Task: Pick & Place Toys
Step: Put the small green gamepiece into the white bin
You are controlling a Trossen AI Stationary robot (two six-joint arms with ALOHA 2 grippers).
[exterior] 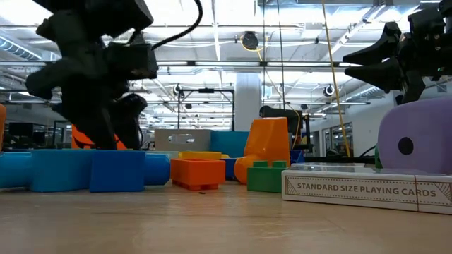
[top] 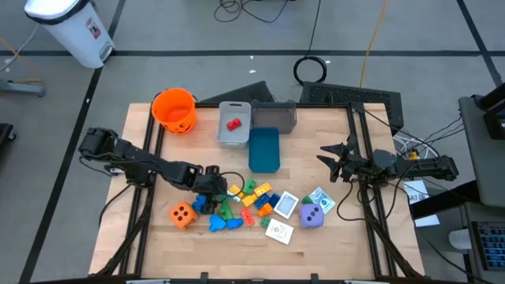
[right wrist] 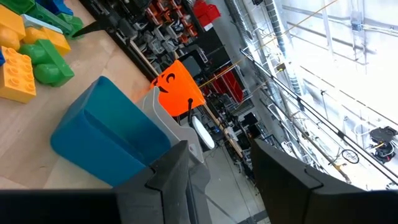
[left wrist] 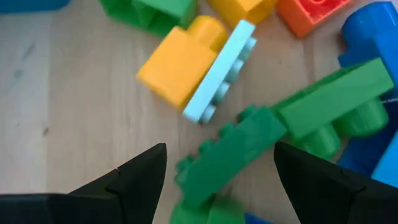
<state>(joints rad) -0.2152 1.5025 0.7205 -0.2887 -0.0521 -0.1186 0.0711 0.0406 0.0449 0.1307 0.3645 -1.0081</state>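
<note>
Left gripper (left wrist: 221, 165) hangs open over a green block (left wrist: 230, 152) — right gripper (top: 330, 160), fingers parted, waits over bare table (top: 316, 138) near its right edge.

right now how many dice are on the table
2. The orange dotted die sits at the toy pile's left end, near the left gripper; the purple die sits at its right end. None seems hidden.

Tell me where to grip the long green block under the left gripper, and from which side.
Judging by the left wrist view, take the long green block across its narrow width, near the middle, from above. It lies flat on the table at a slant, and the left gripper already hangs over it, fingers open on either long side. The studded edge may slip, so close on the flat sides.
</note>
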